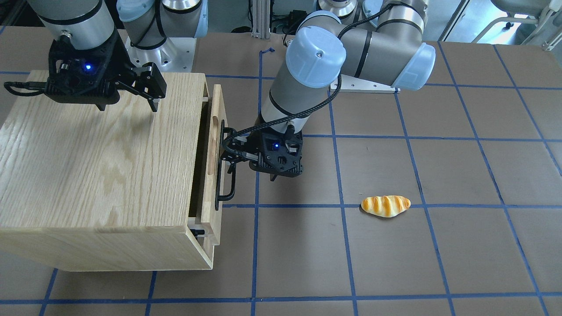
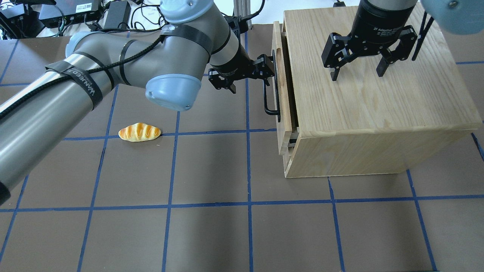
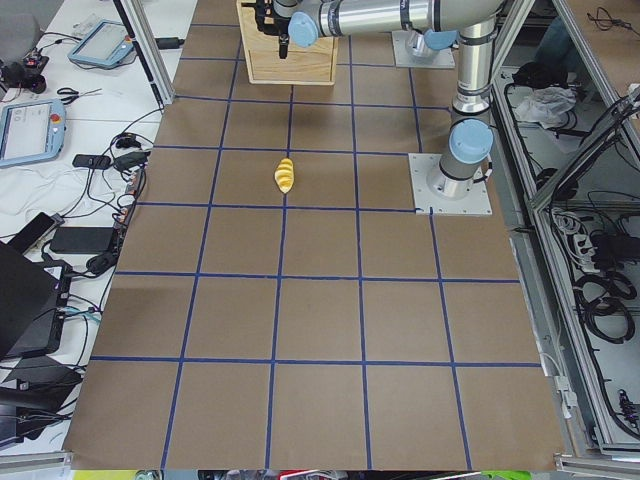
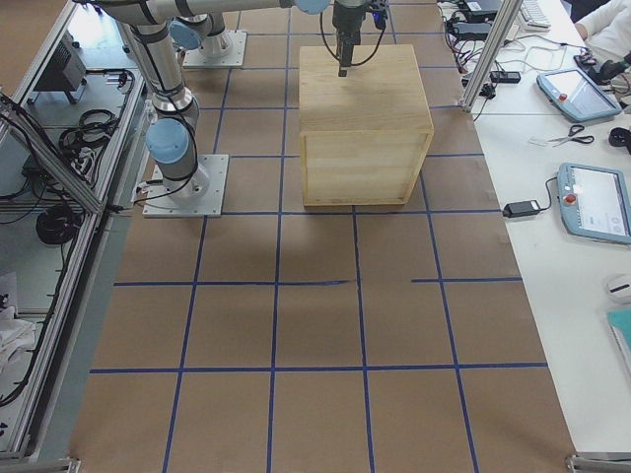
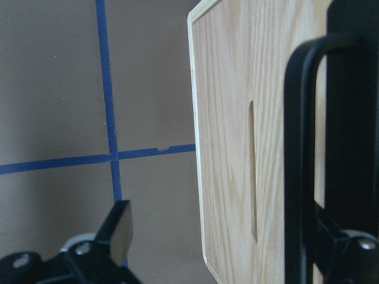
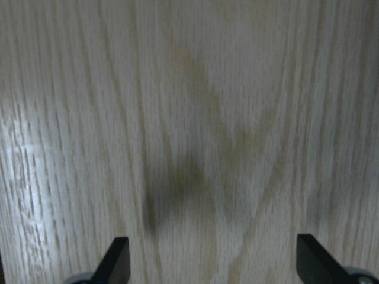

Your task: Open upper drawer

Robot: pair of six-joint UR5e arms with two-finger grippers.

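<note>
The upper drawer [image 1: 211, 131] is a light-wood front panel at the top of the oak cabinet [image 1: 88, 153], out by a narrow gap. Its long black bar handle [image 1: 219, 180] runs along the panel. My left gripper [image 1: 226, 151] is open, and the handle [image 5: 296, 148] stands between its fingers, close against one of them. The overhead view shows the same hold on the handle [image 2: 278, 98] by the left gripper [image 2: 269, 71]. My right gripper [image 2: 357, 74] is open and empty, just above the cabinet top [image 2: 378, 105]; its fingertips [image 6: 118, 260] frame bare wood.
A bread roll [image 1: 385, 206] lies on the brown mat on a blue tape line, well clear of the cabinet; it also shows in the overhead view [image 2: 139, 132]. The left arm's elbow [image 2: 172, 87] hangs over the mat between roll and drawer.
</note>
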